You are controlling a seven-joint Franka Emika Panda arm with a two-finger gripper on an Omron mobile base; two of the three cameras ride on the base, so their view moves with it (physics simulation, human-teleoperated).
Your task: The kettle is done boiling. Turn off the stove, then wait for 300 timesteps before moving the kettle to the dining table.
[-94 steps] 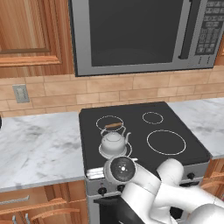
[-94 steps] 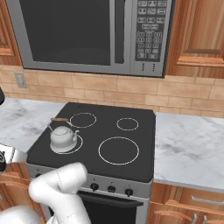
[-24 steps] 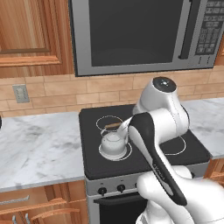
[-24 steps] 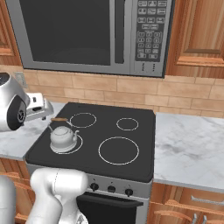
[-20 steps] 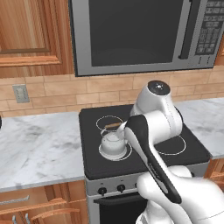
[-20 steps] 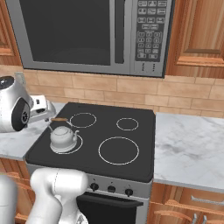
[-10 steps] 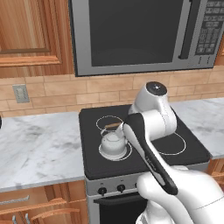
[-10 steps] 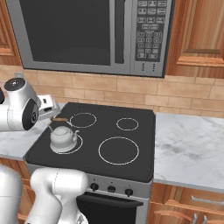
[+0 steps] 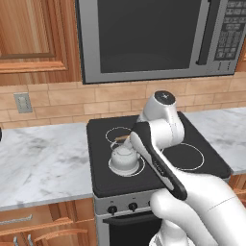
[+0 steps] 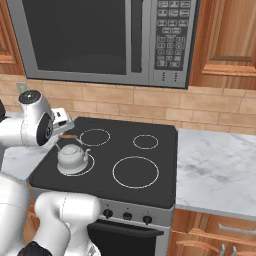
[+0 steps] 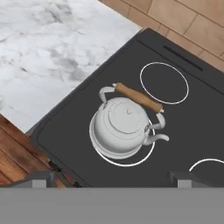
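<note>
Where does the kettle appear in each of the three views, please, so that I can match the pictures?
Left base view: the kettle sits left of centre, on the front left burner, partly behind the arm.
Right base view: the kettle sits at middle left, on the burner nearest the left counter.
Hand view: the kettle is central, seen from above, spout pointing right.
Shared landmark: the white burner ring under the kettle.

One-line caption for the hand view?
Open gripper above the kettle on the stove's front-left burner.

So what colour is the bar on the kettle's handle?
Brown, like wood; the kettle itself is silvery-white. Clearest in the hand view.
</note>
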